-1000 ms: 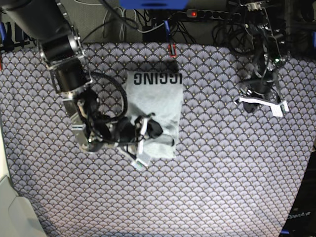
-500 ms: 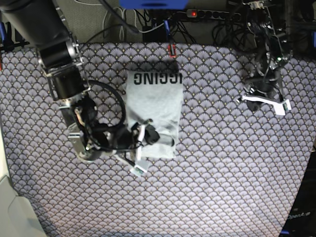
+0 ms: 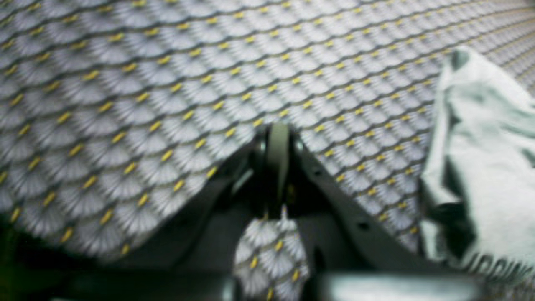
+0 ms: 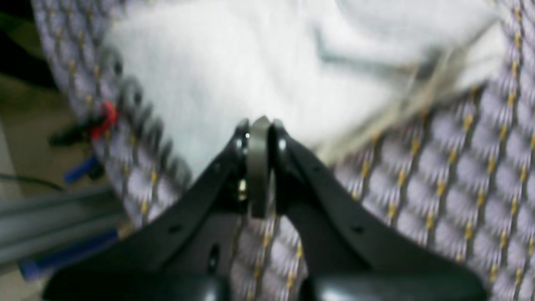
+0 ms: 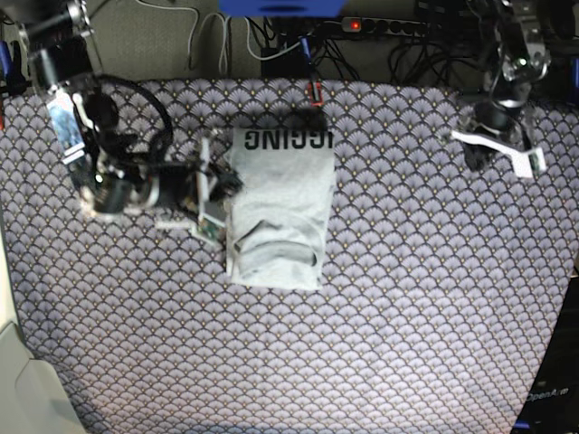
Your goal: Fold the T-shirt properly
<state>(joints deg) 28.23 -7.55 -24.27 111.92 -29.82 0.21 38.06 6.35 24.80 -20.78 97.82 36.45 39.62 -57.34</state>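
Observation:
The T-shirt [image 5: 279,203] lies folded into a tall rectangle in the middle of the tablecloth, with black lettering [image 5: 282,140] along its far edge and a raised wrinkle near its front edge. My right gripper [image 5: 226,183] is shut and empty, just off the shirt's left edge and pointing at it. In the right wrist view its tips [image 4: 259,125] sit at the edge of the blurred pale T-shirt [image 4: 259,58]. My left gripper [image 5: 484,149] hangs shut and empty over the cloth at the back right. In the left wrist view the gripper [image 3: 278,133] is over bare cloth, with the T-shirt [image 3: 480,159] far to the right.
The purple-grey fan-patterned tablecloth [image 5: 407,316] covers the table. Behind its far edge lie cables and a power strip with a red light [image 5: 355,25]. A small red clip [image 5: 315,90] sits at the far edge, just behind the shirt.
My right arm has pulled off the shirt's lower left corner and swung left and back, ending beside its left edge. My left arm has drawn farther back and right. The shirt stays folded.

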